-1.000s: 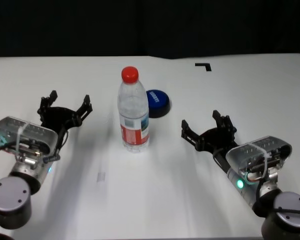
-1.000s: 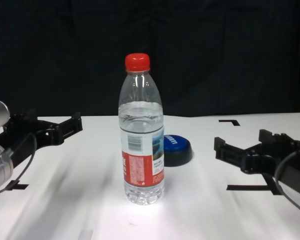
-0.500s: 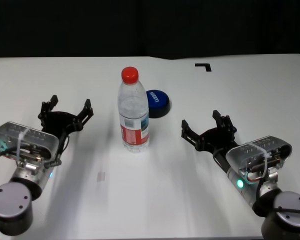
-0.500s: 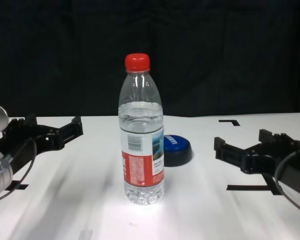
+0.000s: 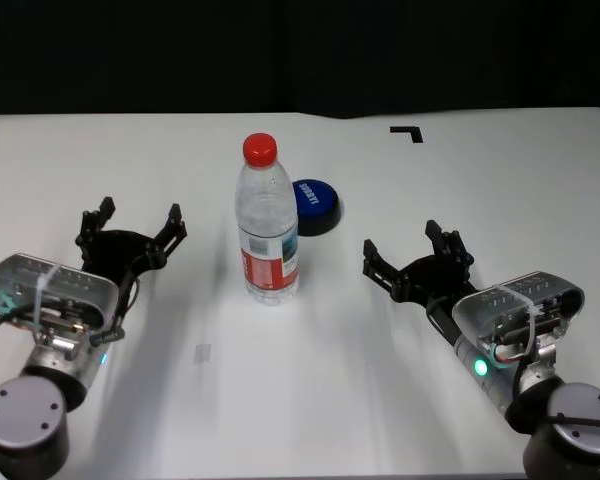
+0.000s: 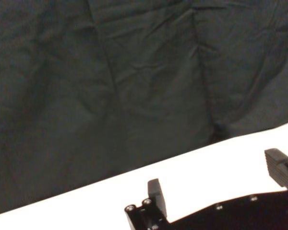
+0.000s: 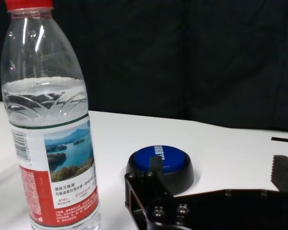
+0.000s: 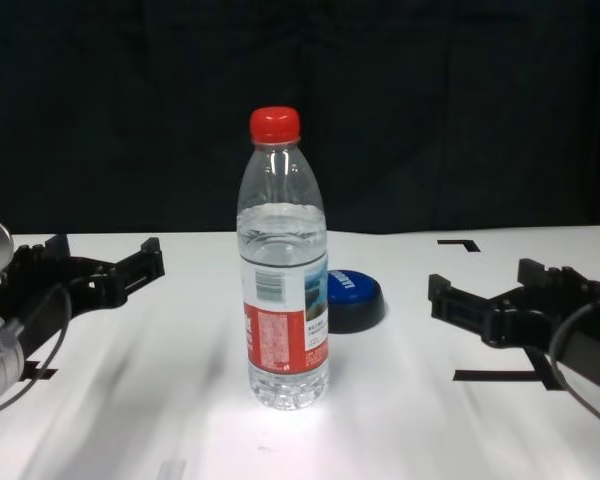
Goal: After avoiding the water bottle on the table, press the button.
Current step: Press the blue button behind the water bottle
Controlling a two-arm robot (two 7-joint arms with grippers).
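The water bottle (image 5: 267, 222) stands upright at the middle of the white table (image 5: 310, 390), clear with a red cap and red-and-white label; it also shows in the chest view (image 8: 283, 270) and the right wrist view (image 7: 50, 124). Just behind it to the right sits the low blue button (image 5: 314, 205) on its black base (image 8: 353, 299) (image 7: 162, 163). My left gripper (image 5: 130, 224) is open, left of the bottle and apart from it. My right gripper (image 5: 416, 250) is open, right of the bottle, nearer me than the button. Neither holds anything.
Black tape marks lie on the table: a corner mark (image 5: 408, 132) at the far right and a strip (image 8: 500, 376) under the right gripper. A dark curtain (image 6: 134, 76) hangs behind the table's far edge.
My left gripper has drawn back toward me and slightly lower in the head view, staying open. The right arm, bottle and button have not moved.
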